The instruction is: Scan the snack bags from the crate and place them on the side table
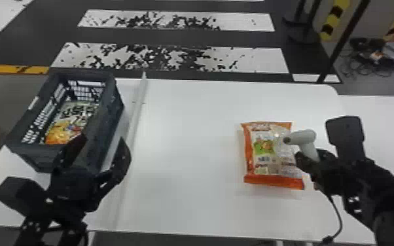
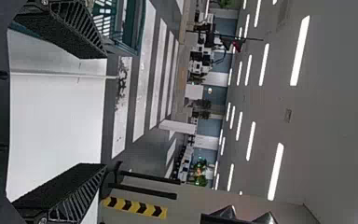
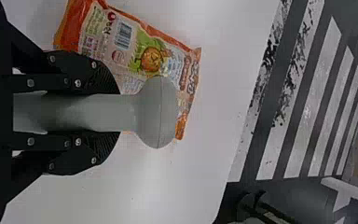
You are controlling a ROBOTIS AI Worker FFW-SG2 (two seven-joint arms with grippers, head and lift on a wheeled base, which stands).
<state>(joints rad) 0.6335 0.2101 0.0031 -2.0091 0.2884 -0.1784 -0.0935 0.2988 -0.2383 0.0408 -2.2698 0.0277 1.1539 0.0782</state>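
In the head view my left gripper (image 1: pixel 103 153) stands open beside the near end of the dark crate (image 1: pixel 108 131), with nothing between its fingers; the left wrist view also has the left gripper (image 2: pixel 65 126) spread wide. A snack bag (image 1: pixel 72 121) lies inside the crate. My right gripper (image 1: pixel 307 160) is shut on the handle of a grey scanner (image 1: pixel 304 137), its head over the right part of an orange snack bag (image 1: pixel 265 150) lying flat on the white table. From the right wrist view, the right gripper (image 3: pixel 109 112) clasps the scanner (image 3: pixel 156 112), with the bag's barcode side (image 3: pixel 123 35) up.
A raised white strip (image 1: pixel 137 108) runs across the table (image 1: pixel 189 137) between the crate and the orange bag. A cable (image 1: pixel 338 216) hangs below the right wrist. Black posts on round bases (image 1: pixel 301 34) stand beyond the table's far right corner.
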